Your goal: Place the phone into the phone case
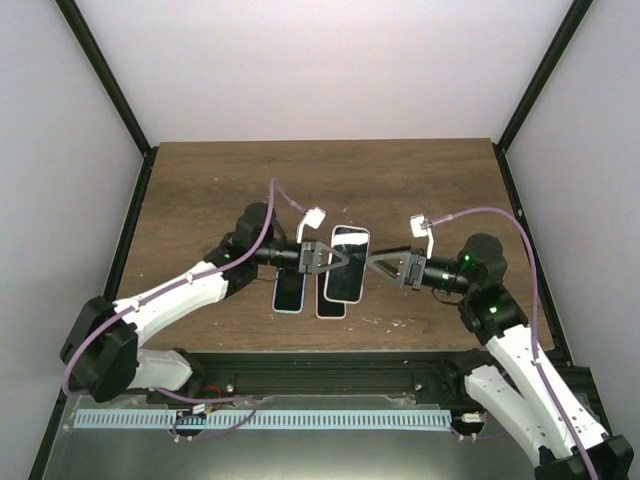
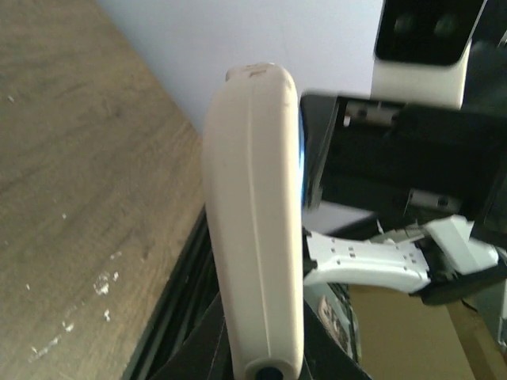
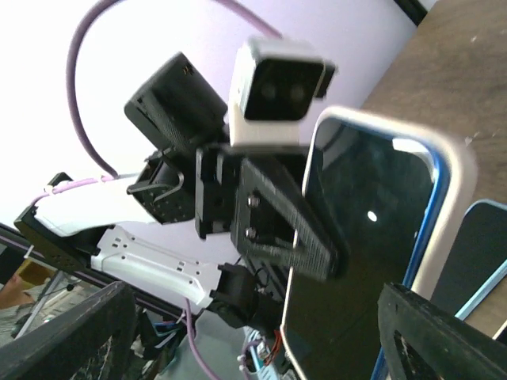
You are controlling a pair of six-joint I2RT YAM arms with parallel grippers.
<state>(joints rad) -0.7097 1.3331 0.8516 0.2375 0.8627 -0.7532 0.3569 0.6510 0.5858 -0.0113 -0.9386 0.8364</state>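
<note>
The phone (image 1: 348, 262), black screen with a blue rim (image 3: 356, 237), is held above the table with the white phone case (image 3: 455, 182) around its back. The case's lip frames the top and right edges. My left gripper (image 1: 323, 258) is shut on the phone's left side, one finger (image 3: 293, 226) lying across the screen. In the left wrist view the case (image 2: 253, 222) shows edge-on, with a blue sliver beside it. My right gripper (image 1: 380, 265) is open just right of the phone; its fingers stand wide apart around the phone's lower end (image 3: 253, 294).
Left of the held phone, a second dark slab with a blue rim (image 1: 289, 292) lies flat on the wooden table (image 1: 200, 190). A dark slab (image 1: 330, 308) with a pale rim lies beside it. The blue-rimmed slab (image 3: 479, 253) also shows in the right wrist view. The table's front edge is close behind.
</note>
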